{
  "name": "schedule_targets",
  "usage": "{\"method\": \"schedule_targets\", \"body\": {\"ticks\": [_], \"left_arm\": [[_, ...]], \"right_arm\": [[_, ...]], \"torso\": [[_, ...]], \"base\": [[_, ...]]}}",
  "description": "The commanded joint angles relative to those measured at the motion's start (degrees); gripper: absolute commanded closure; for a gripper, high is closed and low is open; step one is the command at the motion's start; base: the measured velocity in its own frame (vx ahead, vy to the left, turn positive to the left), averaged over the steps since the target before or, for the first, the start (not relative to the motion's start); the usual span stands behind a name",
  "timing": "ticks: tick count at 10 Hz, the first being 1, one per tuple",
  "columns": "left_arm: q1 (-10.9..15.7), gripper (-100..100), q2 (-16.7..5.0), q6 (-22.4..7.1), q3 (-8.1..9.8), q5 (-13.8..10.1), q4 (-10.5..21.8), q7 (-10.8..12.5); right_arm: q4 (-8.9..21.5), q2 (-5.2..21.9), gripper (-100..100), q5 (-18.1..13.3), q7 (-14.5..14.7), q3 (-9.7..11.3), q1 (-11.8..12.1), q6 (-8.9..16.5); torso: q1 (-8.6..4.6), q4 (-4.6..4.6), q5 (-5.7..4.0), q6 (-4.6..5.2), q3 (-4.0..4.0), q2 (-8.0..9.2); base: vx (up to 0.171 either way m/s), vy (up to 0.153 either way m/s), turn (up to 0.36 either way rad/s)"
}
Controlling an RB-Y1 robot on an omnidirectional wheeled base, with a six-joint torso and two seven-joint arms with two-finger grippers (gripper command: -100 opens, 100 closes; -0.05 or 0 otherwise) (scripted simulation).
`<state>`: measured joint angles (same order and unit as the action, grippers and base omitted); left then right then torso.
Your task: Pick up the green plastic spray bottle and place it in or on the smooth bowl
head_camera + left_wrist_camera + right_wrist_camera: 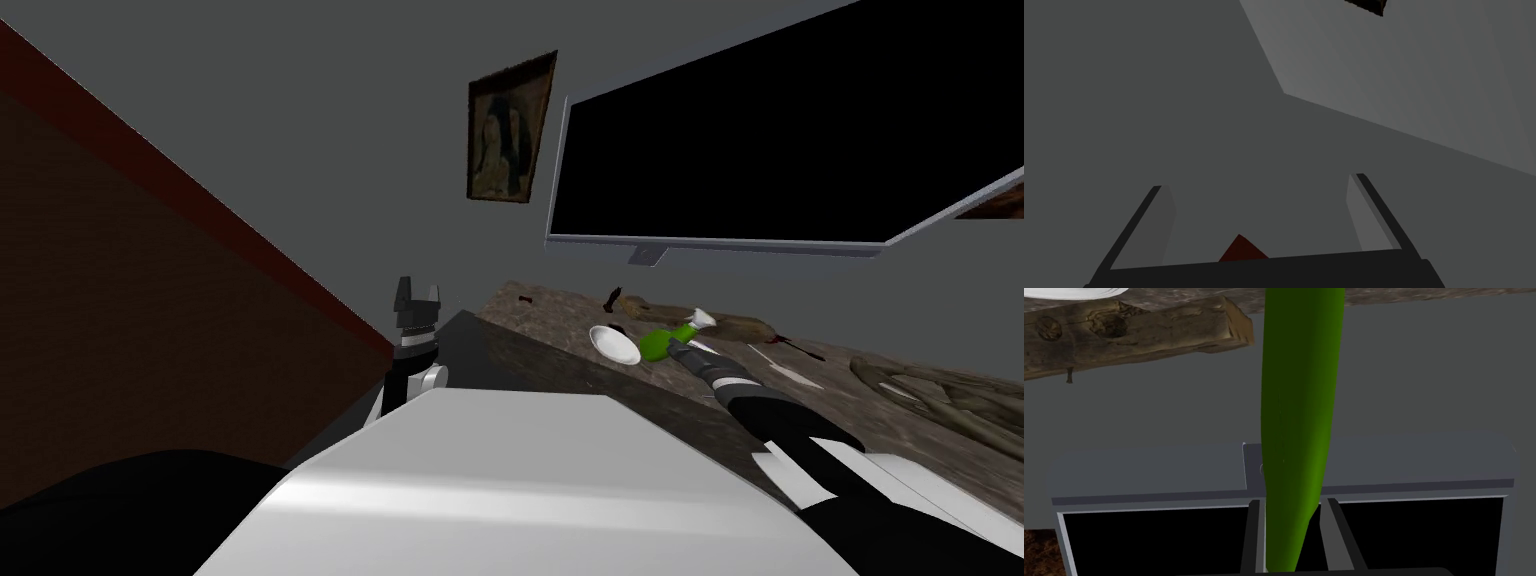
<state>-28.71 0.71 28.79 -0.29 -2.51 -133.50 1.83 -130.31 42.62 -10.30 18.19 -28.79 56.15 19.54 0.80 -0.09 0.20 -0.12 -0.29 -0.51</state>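
Green spray bottle [657,344] pinched between fingers of right gripper [1291,538], pressed on both sides. Bottle held tilted over mottled brown counter [560,325], white nozzle [702,317] pointed away from gripper, green body just beside white bowl [614,344]. Left gripper [1259,220] raised off counter's end, well apart from bottle, fingers spread wide.

Right gripper [676,348] was at the green spray bottle [655,345]. Bottle was tilted, white nozzle toward the wall, just beside the white bowl [613,344] on the mottled brown desk [545,325]. Left gripper [418,294] pointed up off the desk's left end. Grey-framed black screen [760,140] above.
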Motion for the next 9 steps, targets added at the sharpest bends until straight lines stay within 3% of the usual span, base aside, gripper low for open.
{"method": "schedule_targets", "body": {"ticks": [1, 3, 4, 8, 9], "left_arm": [[0.0, 0, 0.0, 0.0, 0.0, 0.0, 0.0, 0.0], [0.0, 0, 0.0, 0.0, 0.0, 0.0, 0.0, 0.0], [0.0, 0, -0.01, 0.0, 0.01, 0.0, 0.0, 0.0], [0.01, 0, -0.01, 0.0, 0.01, 0.0, 0.0, 0.0], [0.01, 0, -0.01, 0.0, 0.01, 0.0, 0.0, 0.0]], "right_arm": [[-1.34, 0.53, 100, 0.11, 1.86, 0.53, 0.31, 1.42], [-1.57, 0.57, 100, 0.13, 1.96, 0.69, 0.26, 1.67], [-1.73, 0.62, -100, 0.15, 2.14, 0.78, 0.19, 1.76], [-1.74, 0.62, -100, 0.16, 2.11, 0.78, 0.18, 1.73], [-1.74, 0.62, 0, 0.16, 2.11, 0.78, 0.18, 1.73]], "torso": [[0.0, 0.0, 0.0, 0.0, 0.0, 0.0], [-0.06, -0.03, 0.01, -0.05, -0.03, -0.02], [-0.34, 0.02, -0.01, 0.09, 0.13, 0.28], [-0.64, 0.13, -0.1, 0.11, 0.37, 0.66], [-0.64, 0.13, -0.1, 0.11, 0.38, 0.67]], "base": [[0.157, 0.148, 0.193], [0.083, 0.085, 0.122], [0.014, 0.012, -0.002], [0.002, 0.001, 0.0], [0.0, 0.0, 0.0]]}}
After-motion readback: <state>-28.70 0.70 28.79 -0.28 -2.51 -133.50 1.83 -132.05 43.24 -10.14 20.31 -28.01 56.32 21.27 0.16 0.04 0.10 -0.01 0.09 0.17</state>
